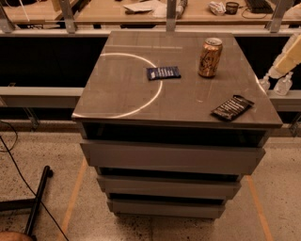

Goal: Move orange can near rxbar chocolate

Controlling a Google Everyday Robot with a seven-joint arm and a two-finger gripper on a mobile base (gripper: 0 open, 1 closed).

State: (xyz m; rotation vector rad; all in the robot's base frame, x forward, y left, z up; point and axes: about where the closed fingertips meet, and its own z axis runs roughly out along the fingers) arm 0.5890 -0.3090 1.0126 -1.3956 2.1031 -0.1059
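The orange can point(209, 57) stands upright at the back right of the grey cabinet top point(117, 94). The rxbar chocolate point(232, 108), a flat black wrapper with white lettering, lies near the front right corner, well apart from the can. My gripper point(288, 60) shows as a cream shape at the right edge of the view, beyond the cabinet's right side, level with the can and to its right. It touches and holds nothing.
A dark blue wrapper point(163, 72) lies mid-top, left of the can, beside a white arc. Two small clear bottles point(284, 84) stand on a ledge right of the cabinet. A cluttered bench point(117, 14) runs behind. A black pole point(37, 200) lies on the floor at left.
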